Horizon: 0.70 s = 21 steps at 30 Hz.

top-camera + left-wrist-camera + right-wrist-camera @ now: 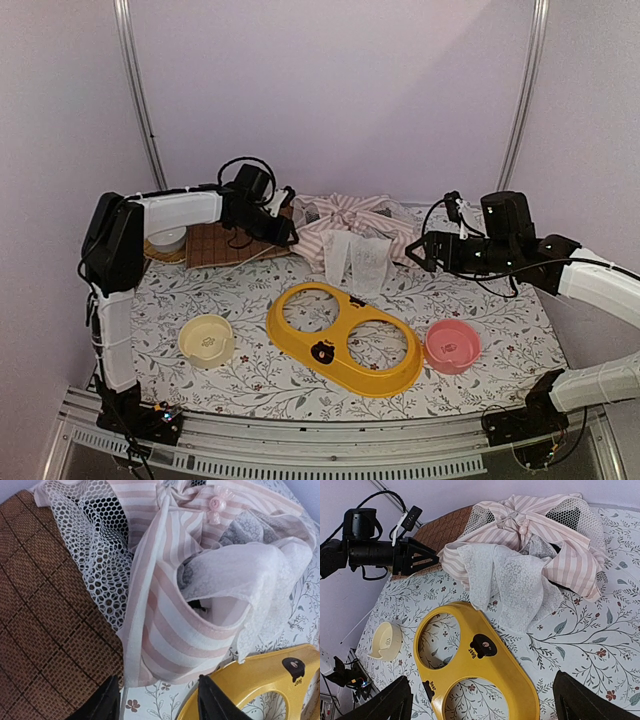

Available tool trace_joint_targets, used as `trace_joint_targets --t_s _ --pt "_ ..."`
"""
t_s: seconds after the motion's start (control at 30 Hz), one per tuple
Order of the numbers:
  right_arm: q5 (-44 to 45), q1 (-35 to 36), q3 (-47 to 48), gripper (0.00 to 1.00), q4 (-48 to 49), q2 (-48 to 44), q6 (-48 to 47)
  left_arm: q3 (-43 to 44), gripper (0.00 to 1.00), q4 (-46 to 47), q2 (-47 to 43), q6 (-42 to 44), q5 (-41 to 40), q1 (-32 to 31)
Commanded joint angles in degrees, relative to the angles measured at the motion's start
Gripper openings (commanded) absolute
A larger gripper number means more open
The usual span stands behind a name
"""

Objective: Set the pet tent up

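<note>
Listing what lies about my two hands, item by item.

1. Left gripper: fingers apart, nothing between them but patterned tablecloth. I hold nothing here.

2. Right gripper: fingers spread wide, nothing held.

3. Pet tent: a collapsed heap of pink-and-white striped cloth, not standing. It lies between my two hands. Its rolled striped hem is straight ahead of my left fingertips and very close; I cannot tell whether it touches them. From my right hand it lies farther ahead, beyond the feeder.
   - Lace curtain: sheer white, spilling out of the heap towards my right hand.
   - Mesh panel: white honeycomb net, ahead and left of my left fingers, draped partly over the mat.
   - Pink candy-shaped trim: on the stripes, far ahead and right of my left hand.

4. Brown quilted mat: flat, to the left of my left hand and running under its left finger; the tent's edge overlaps it.

5. Yellow two-hole feeder stand: just right of my left hand's right finger, directly ahead of my right hand.

6. Cream bowl: behind my left hand, towards its base.

7. Pink bowl: behind my right hand, just beside the stand's end.
</note>
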Motion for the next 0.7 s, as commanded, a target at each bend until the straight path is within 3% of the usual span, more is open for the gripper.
trace_joint_targets --t_s 0.0,0.43,0.67 --pt "-1.6 -0.4 0.3 1.00 0.1 -0.8 -0.1 2.7 0.52 -2.3 1.3 2.7 0.2 -0.7" --pt "1.1 -0.4 -0.9 0.99 -0.5 -1.2 3.7 5.6 0.46 -1.4 5.2 5.4 -1.1 -0.6" --pt "6.0 -0.4 2.3 0.99 -3.8 -1.3 4.6 7.5 0.31 -1.0 6.9 5.2 0.6 -1.3"
